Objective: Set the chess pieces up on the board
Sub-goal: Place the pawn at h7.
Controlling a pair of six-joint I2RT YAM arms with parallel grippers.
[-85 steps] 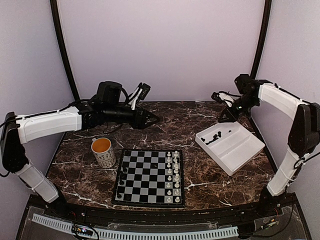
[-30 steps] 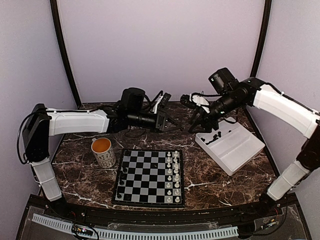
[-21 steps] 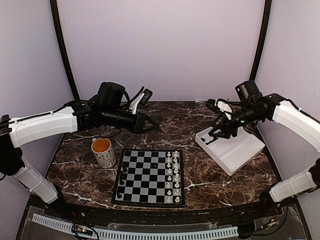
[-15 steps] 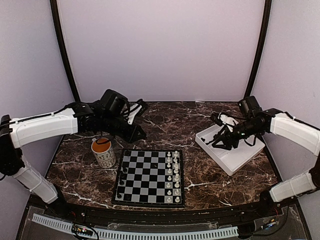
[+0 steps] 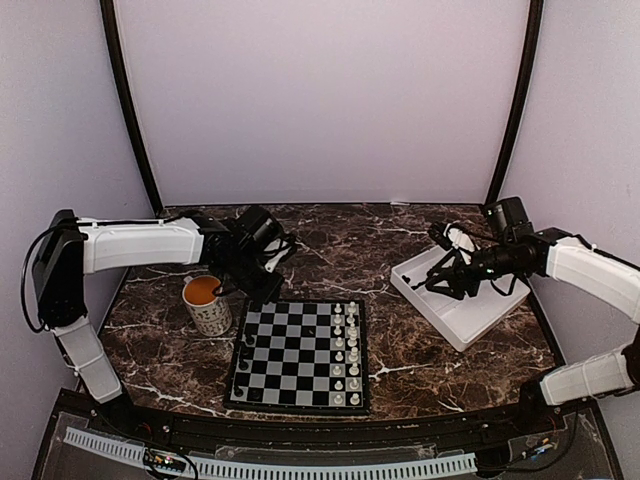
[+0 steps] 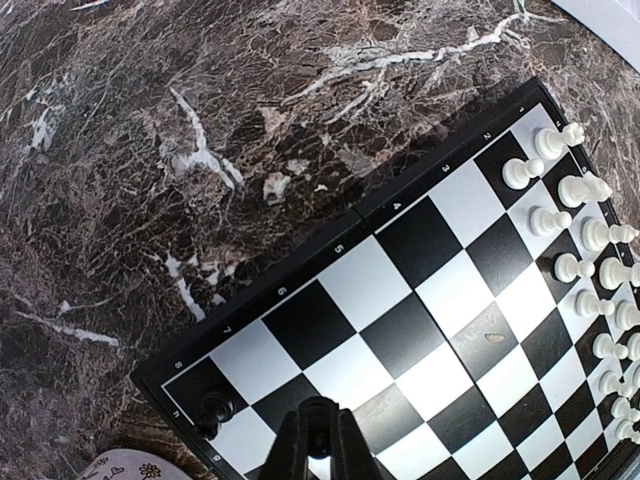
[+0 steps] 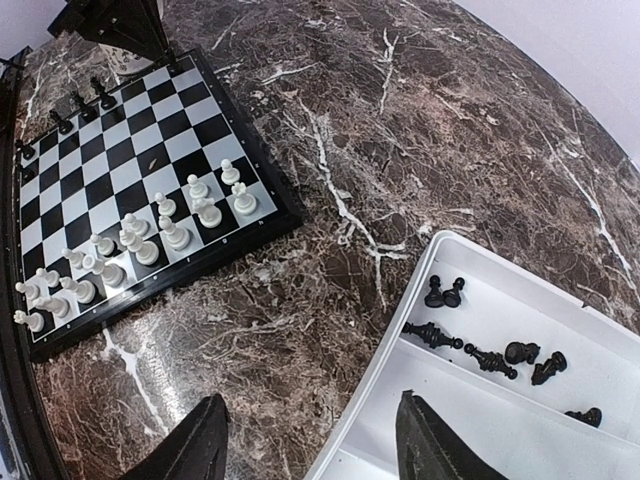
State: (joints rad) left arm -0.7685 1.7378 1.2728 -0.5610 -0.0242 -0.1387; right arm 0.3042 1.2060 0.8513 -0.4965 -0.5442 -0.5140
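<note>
Right gripper [image 7: 312, 445], chess pieces [image 7: 517, 352] seemingly just ahead

The left arm [image 5: 140, 243] rises from its base and bends inward with the forearm level. Its wrist sits above and behind the left jaws, which point steeply down and are pressed together. Whether the fingers [image 6: 315, 440] pinch anything cannot be told. The right arm [image 5: 590, 268] extends inward, with its wrist just behind the right jaws. These tilt downward with the fingers [image 7: 200, 445] spread wide, holding nothing.
</note>
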